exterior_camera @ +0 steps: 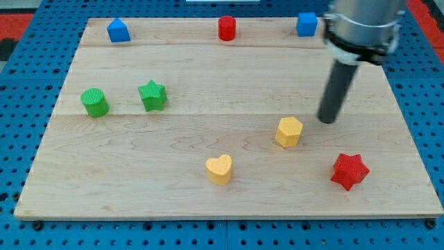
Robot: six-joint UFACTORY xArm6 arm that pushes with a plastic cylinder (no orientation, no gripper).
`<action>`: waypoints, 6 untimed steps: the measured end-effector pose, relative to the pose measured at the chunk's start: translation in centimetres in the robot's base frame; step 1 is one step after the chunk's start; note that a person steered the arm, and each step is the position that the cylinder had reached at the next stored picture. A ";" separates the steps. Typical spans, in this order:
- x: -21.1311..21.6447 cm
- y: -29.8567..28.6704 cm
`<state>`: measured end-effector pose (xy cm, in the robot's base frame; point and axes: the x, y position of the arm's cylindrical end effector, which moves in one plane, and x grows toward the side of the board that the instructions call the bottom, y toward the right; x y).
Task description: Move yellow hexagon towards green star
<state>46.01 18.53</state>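
The yellow hexagon sits right of the board's middle, toward the view's bottom. The green star sits at the view's left, well apart from the hexagon. My tip rests on the board just to the right of and slightly above the yellow hexagon, with a small gap between them.
A green cylinder stands left of the green star. A yellow heart lies below and left of the hexagon, a red star below right. A blue block, a red cylinder and a blue cube line the wooden board's top edge.
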 end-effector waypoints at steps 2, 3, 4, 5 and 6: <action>3.0 -7.8; 3.8 -14.7; 3.8 -19.1; 3.8 -22.8; 3.8 -24.7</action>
